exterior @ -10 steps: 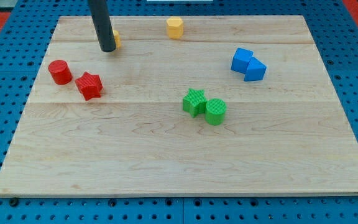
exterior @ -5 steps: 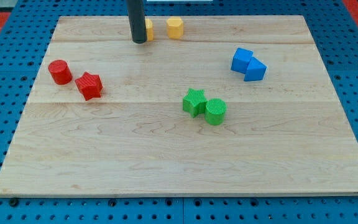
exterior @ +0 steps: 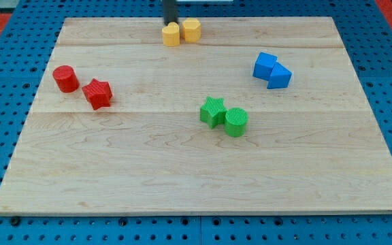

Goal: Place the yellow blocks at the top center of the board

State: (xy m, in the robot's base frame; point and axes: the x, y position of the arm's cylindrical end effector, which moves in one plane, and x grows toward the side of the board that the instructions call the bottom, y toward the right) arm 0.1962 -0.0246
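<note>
Surface: pale wooden board point(exterior: 203, 170) of jointed planks, lying on a blue pegboard table point(exterior: 5, 82); red matting shows at the view's top corners
Tool: my tip point(exterior: 171, 23) is the lower end of a dark rod entering from the view's top edge; it has no jaws and grasps nothing; it stands at the board's top edge, just above the left yellow block, too close to tell whether they touch
Left yellow block: point(exterior: 171, 35) short and rounded, exact shape hard to make out; near the top centre of the board, slightly to the view's left of the middle
Right yellow block: point(exterior: 192, 30) a squat faceted cylinder; just beside the left one on its right and a little higher in the view; a narrow gap shows between the two
Red cylinder: point(exterior: 65, 79) upright, at the view's left side of the board
Red star: point(exterior: 98, 93) just right of and below the red cylinder, close but apart
Green star: point(exterior: 213, 111) near the board's middle
Green cylinder: point(exterior: 236, 122) touching the green star on its lower right
Blue cube: point(exterior: 265, 65) at the view's right side, upper half of the board
Blue wedge: point(exterior: 279, 77) pressed against the blue cube's lower right
Spacing: red, green and blue pairs lie well apart from each other and from the yellow pair
</note>
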